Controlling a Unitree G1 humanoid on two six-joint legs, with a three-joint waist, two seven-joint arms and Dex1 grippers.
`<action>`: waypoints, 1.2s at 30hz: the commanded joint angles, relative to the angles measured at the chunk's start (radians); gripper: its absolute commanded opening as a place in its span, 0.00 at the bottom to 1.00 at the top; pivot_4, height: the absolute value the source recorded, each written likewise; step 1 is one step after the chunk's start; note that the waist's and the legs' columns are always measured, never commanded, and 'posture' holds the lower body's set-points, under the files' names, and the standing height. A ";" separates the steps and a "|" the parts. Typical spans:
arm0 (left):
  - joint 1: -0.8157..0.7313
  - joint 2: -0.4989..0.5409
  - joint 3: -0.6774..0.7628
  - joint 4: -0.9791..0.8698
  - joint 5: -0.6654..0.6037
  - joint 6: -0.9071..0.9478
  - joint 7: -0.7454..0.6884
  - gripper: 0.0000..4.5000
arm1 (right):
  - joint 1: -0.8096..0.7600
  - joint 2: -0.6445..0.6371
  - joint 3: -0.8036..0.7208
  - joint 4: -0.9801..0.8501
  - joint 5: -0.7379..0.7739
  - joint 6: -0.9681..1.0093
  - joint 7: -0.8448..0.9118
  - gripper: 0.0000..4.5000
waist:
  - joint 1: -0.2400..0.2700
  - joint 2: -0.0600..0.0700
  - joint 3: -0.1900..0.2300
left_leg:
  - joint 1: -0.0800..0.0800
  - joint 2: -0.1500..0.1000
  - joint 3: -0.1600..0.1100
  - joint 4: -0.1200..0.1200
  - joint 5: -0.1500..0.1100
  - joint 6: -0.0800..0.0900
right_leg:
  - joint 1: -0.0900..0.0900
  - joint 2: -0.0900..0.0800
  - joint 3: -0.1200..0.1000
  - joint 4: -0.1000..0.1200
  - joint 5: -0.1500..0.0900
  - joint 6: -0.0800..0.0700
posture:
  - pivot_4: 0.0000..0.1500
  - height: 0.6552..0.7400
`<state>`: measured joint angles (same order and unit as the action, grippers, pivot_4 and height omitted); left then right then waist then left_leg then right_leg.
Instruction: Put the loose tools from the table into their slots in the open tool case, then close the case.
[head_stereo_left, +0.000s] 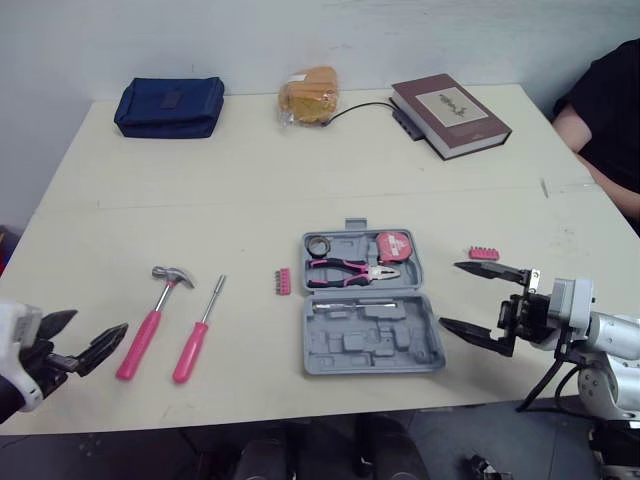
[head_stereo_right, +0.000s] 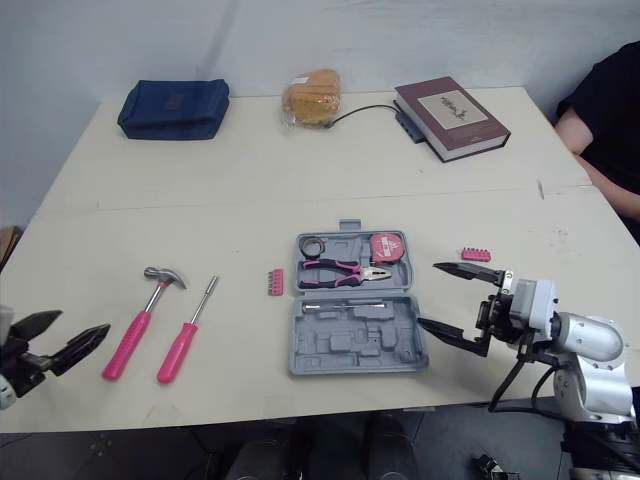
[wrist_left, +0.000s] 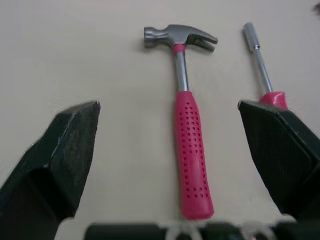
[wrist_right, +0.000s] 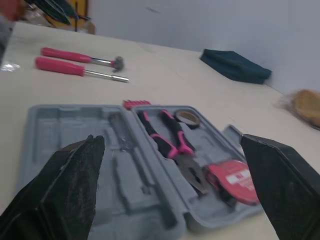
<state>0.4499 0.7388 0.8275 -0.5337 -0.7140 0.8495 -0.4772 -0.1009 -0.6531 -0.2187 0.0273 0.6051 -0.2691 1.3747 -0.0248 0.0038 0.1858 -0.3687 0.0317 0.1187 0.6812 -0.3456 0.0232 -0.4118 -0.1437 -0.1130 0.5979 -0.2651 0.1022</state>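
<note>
Left claw (head_stereo_left: 98, 325) is sitting wide open at the lower left of the frame, gripping nothing, and aiming at the hammer (head_stereo_left: 150, 320) lying just ahead of it on the table (head_stereo_left: 200, 180). The screwdriver (head_stereo_left: 198, 330) is lying alongside the hammer, near but apart.

Right claw (head_stereo_left: 450, 294) is hanging open and empty at lower right, just beside the case (head_stereo_left: 360, 345). The case is lying open at centre. Pliers (head_stereo_left: 350, 271) and tape measure (head_stereo_left: 392, 245) are sitting in its upper half, and the lower slots are looking empty except for a thin silver rod in the top one.

One bit strip (head_stereo_left: 283, 281) is lying just left of the case. A second bit strip (head_stereo_left: 483, 254) is lying to its right, near the right claw.

My read: the hammer pickup is just starting. The next move is calling for lowering over the pink handle, closing on it, then carrying it to a lower slot. Closing the lid is coming last.
</note>
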 joint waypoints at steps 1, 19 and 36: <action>-0.062 0.023 -0.069 0.036 0.030 0.048 0.049 0.99 | 0.008 0.007 0.028 -0.077 0.053 0.049 0.032 1.00 | 0.001 0.000 0.000 | 0.000 0.000 0.000 0.000 0.000 0.000 | 0.000 0.000 0.000 0.000 0.000 0.000 | 1.00 1.00; -0.225 0.058 -0.382 0.223 0.240 -0.011 -0.005 0.99 | 0.011 0.059 0.084 -0.152 0.021 0.042 0.011 1.00 | 0.012 0.000 -0.001 | 0.001 -0.001 0.002 0.000 -0.001 -0.004 | -0.002 -0.001 -0.003 0.003 0.000 0.000 | 1.00 1.00; -0.230 0.010 -0.323 0.194 0.280 -0.183 -0.049 0.12 | -0.029 0.048 0.066 -0.045 -0.047 -0.016 -0.026 1.00 | 0.024 0.003 -0.003 | 0.002 -0.001 0.004 0.000 0.000 -0.001 | -0.002 -0.001 -0.004 0.003 0.000 0.000 | 1.00 1.00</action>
<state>0.2302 0.7425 0.4699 -0.3154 -0.4527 0.7199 -0.5203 -0.1214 -0.5968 -0.1257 -0.0159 0.5575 -0.2570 1.3424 -0.0011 0.0071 0.1832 -0.3665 0.0308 0.1228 0.6814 -0.3453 0.0224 -0.4136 -0.1450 -0.1171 0.6016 -0.2652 0.1019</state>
